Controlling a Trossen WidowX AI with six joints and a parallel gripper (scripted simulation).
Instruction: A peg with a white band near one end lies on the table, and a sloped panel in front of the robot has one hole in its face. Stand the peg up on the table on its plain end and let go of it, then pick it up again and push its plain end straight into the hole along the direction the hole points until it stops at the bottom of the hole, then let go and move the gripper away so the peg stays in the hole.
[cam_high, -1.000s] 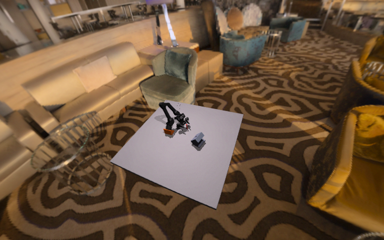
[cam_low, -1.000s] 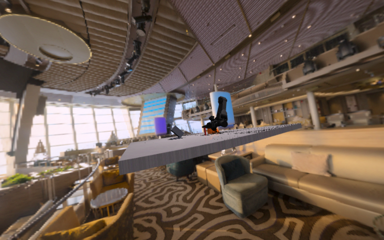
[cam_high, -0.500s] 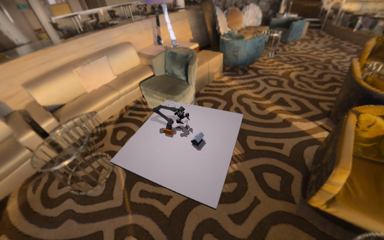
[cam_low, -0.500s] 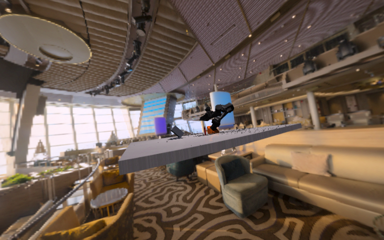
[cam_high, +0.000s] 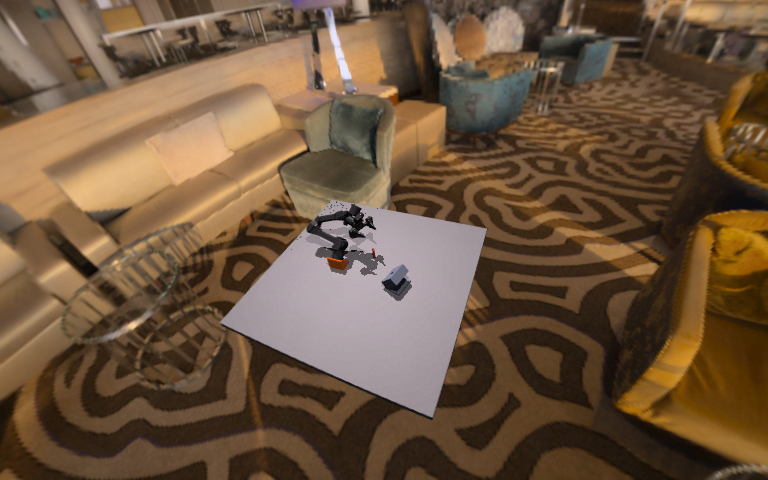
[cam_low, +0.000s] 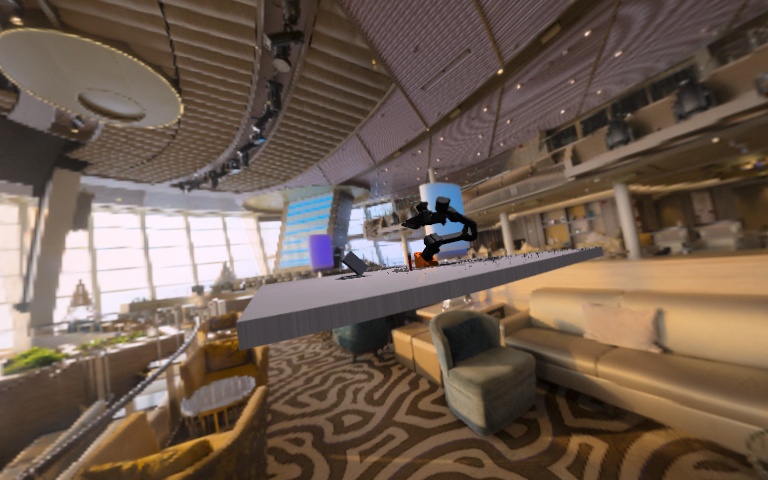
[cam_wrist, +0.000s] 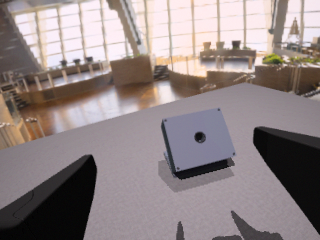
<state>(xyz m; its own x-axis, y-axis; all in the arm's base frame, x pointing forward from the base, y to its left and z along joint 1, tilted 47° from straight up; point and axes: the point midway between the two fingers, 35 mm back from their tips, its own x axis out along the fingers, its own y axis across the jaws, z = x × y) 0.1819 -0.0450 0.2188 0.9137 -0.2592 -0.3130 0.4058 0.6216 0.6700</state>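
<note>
The red peg (cam_high: 373, 253) (cam_low: 410, 262) stands upright on the table (cam_high: 339, 328) (cam_low: 317, 294), between the arm's base and the panel. Its white band is too small to make out, and the peg is outside the wrist view. The sloped grey panel (cam_high: 395, 275) (cam_low: 355, 263) (cam_wrist: 190, 150) shows one round dark hole (cam_wrist: 200, 137) in its face in the wrist view. My gripper (cam_high: 367, 227) (cam_low: 406, 224) (cam_wrist: 176, 148) is wide open and empty. It hangs above the table, higher than the peg and apart from it, with its fingers towards the panel's side.
The arm's orange base (cam_high: 338, 263) (cam_low: 424, 259) stands on the table behind the peg. The panel stands on the far side of the peg from the arm. Shadows of the arm and gripper fall on the table. Chairs and a sofa surround the table.
</note>
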